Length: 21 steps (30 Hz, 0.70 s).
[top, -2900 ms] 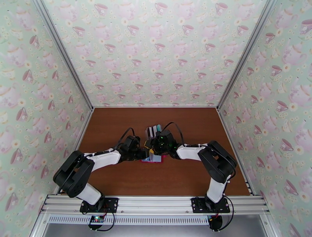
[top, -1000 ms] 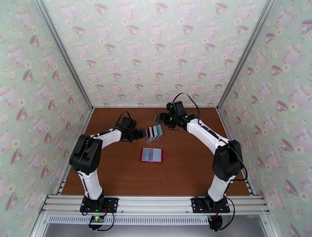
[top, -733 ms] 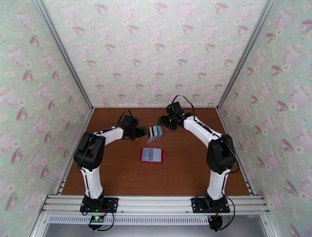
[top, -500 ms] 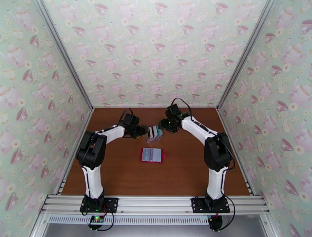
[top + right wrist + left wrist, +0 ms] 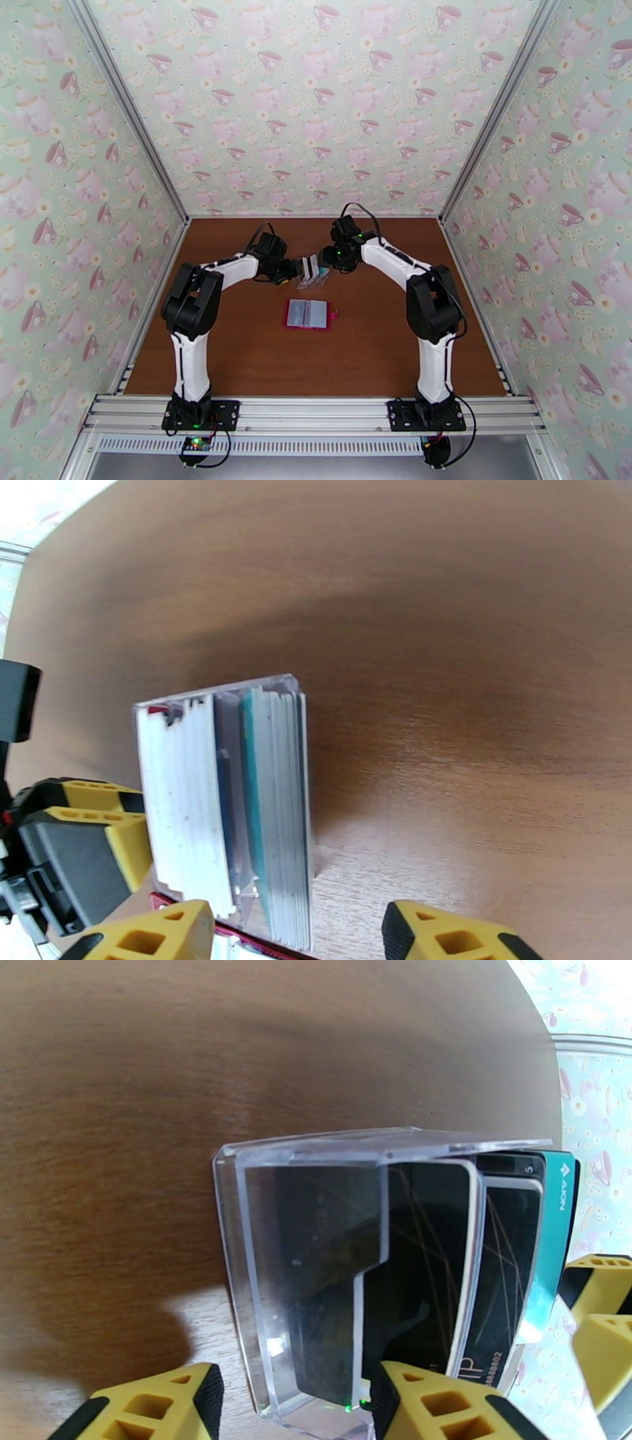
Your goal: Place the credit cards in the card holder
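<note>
**A:** Where are the cards (image 5: 314, 267)?

**B:** Upright in the clear rack (image 5: 253, 1276), mid-bench (image 5: 379, 347). The red wallet (image 5: 306, 313) lies open just nearer.

**A:** And the 2 grippers?

**B:** On the left gripper (image 5: 292, 1406) the jaws stand apart around the rack's left end. The right gripper (image 5: 300, 938) has wide jaws astride its right end.

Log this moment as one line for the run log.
left gripper: open, straddling clear rack | right gripper: open, straddling rack | credit cards: in rack | card holder: lying open, apart
</note>
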Available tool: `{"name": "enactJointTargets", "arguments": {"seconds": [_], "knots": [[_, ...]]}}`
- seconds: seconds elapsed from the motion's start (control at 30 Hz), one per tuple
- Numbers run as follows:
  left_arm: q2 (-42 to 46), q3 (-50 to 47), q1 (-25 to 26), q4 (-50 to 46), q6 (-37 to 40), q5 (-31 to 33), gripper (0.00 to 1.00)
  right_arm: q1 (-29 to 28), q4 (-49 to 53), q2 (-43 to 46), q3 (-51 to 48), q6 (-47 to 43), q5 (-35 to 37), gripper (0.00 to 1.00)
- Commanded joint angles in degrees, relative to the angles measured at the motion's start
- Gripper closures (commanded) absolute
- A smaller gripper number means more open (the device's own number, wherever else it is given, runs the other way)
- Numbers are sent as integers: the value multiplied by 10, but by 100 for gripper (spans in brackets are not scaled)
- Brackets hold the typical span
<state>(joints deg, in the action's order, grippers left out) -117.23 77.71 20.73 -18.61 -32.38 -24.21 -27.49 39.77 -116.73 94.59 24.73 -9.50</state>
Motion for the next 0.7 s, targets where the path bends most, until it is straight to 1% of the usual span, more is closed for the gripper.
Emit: {"name": "enactJointTargets", "arguments": {"seconds": [0.0,0.23,0.33,0.67], "knots": [[-17,15,1,-16,5,17,47,-6,14,-13,24,-13,18,39],[-18,14,1,-15,2,19,49,-17,22,-33,44,-30,54,39],[-18,16,-1,-17,2,20,52,-21,28,-45,56,-33,63,39],[-18,24,-6,-25,5,19,52,-36,50,-73,91,-56,121,39]]}}
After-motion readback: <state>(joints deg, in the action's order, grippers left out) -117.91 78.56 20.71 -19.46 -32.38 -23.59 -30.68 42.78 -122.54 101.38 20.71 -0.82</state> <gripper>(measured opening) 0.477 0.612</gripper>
